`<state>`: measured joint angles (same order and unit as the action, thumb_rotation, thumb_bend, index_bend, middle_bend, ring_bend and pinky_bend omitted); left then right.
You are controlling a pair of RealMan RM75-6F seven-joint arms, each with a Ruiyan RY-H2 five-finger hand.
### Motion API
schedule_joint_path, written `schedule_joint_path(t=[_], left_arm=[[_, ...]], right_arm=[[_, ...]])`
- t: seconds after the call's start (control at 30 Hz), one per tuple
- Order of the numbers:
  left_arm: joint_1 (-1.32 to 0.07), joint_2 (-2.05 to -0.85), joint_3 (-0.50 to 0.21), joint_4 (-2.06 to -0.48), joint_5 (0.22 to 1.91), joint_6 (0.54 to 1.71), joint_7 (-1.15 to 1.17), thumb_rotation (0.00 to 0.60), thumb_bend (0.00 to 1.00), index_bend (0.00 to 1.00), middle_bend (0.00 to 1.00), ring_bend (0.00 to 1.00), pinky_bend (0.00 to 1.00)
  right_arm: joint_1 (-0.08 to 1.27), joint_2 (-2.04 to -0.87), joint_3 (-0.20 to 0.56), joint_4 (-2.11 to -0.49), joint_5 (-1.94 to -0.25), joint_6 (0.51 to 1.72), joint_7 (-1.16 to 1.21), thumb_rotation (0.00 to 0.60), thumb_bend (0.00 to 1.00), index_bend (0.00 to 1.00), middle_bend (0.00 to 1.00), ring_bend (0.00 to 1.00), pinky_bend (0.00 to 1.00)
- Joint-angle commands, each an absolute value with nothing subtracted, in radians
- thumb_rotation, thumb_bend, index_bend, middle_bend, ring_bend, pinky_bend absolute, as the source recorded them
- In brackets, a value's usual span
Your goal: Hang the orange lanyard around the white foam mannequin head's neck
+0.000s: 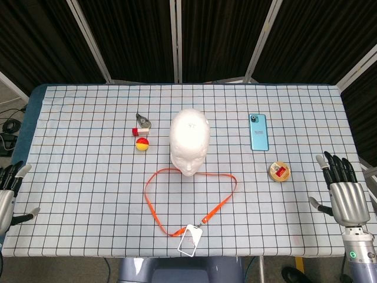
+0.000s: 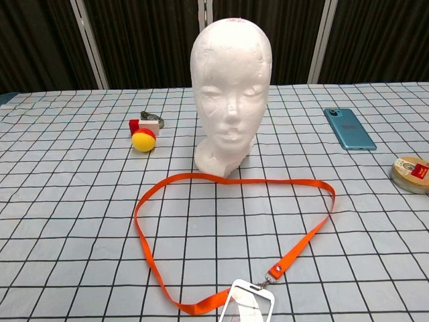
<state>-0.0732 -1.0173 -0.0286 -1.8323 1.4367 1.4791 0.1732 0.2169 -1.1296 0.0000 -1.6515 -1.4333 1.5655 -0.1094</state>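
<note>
The white foam mannequin head (image 1: 189, 140) (image 2: 230, 90) stands upright mid-table, facing me. The orange lanyard (image 1: 156, 213) (image 2: 149, 249) lies flat in an open loop in front of it, its far edge touching the base of the neck. A clear badge holder (image 1: 191, 239) (image 2: 251, 305) hangs at the loop's near end by the table edge. My left hand (image 1: 9, 191) hovers at the left table edge, fingers apart, empty. My right hand (image 1: 344, 191) hovers at the right edge, fingers spread, empty. Neither hand shows in the chest view.
A yellow-and-red ball (image 1: 142, 144) (image 2: 143, 140), a small red block (image 2: 134, 125) and a grey clip (image 1: 143, 121) lie left of the head. A blue phone (image 1: 258, 131) (image 2: 348, 127) and a round tin (image 1: 279, 171) (image 2: 411, 173) lie to the right. Checked cloth (image 1: 88, 177) covers the table.
</note>
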Motion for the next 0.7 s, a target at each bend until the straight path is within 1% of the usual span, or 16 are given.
schedule_joint_path(t=[0.03,0.13,0.27,0.33,0.47,0.5,0.53,0.57,0.63,0.7], left_arm=[[-0.072,-1.016,-0.028,-1.836,1.438,1.48,0.172,0.6,0.0,0.0,0.0,0.0,0.0],[-0.072,-1.015,-0.03,-1.837,1.439,1.482,0.174,0.6,0.0,0.0,0.0,0.0,0.0],[-0.076,-1.021,-0.033,-1.831,1.433,1.475,0.175,0.6,0.0,0.0,0.0,0.0,0.0],[-0.08,-1.025,-0.036,-1.825,1.429,1.469,0.176,0.6,0.0,0.0,0.0,0.0,0.0],[-0.092,-1.036,-0.045,-1.812,1.413,1.451,0.183,0.6,0.0,0.0,0.0,0.0,0.0],[-0.096,-1.041,-0.048,-1.807,1.405,1.446,0.186,0.6,0.0,0.0,0.0,0.0,0.0],[-0.098,-1.045,-0.05,-1.802,1.398,1.442,0.189,0.6,0.0,0.0,0.0,0.0,0.0],[-0.1,-1.049,-0.052,-1.797,1.39,1.436,0.193,0.6,0.0,0.0,0.0,0.0,0.0],[-0.105,-1.059,-0.055,-1.787,1.374,1.426,0.205,0.6,0.0,0.0,0.0,0.0,0.0],[-0.109,-1.071,-0.058,-1.776,1.363,1.42,0.218,0.6,0.0,0.0,0.0,0.0,0.0]], right_arm=[[0.215,-1.132,0.002,-1.655,-1.436,1.544,-0.096,0.6,0.0,0.0,0.0,0.0,0.0],[0.221,-1.135,0.005,-1.658,-1.429,1.506,-0.077,0.6,0.0,0.0,0.0,0.0,0.0],[0.267,-1.151,0.022,-1.655,-1.419,1.415,-0.075,0.6,0.0,0.01,0.0,0.0,0.0],[0.308,-1.162,0.04,-1.66,-1.405,1.345,-0.062,0.6,0.0,0.05,0.0,0.0,0.0],[0.424,-1.218,0.107,-1.629,-1.338,1.178,-0.07,0.6,0.01,0.19,0.0,0.0,0.0],[0.461,-1.239,0.129,-1.617,-1.301,1.122,-0.09,0.6,0.02,0.25,0.0,0.0,0.0],[0.488,-1.257,0.146,-1.612,-1.261,1.079,-0.106,0.6,0.05,0.28,0.0,0.0,0.0],[0.514,-1.272,0.162,-1.612,-1.216,1.034,-0.123,0.6,0.09,0.32,0.0,0.0,0.0],[0.56,-1.299,0.19,-1.612,-1.129,0.961,-0.153,0.6,0.14,0.33,0.0,0.0,0.0],[0.595,-1.325,0.201,-1.599,-1.07,0.917,-0.193,0.6,0.17,0.37,0.0,0.0,0.0]])
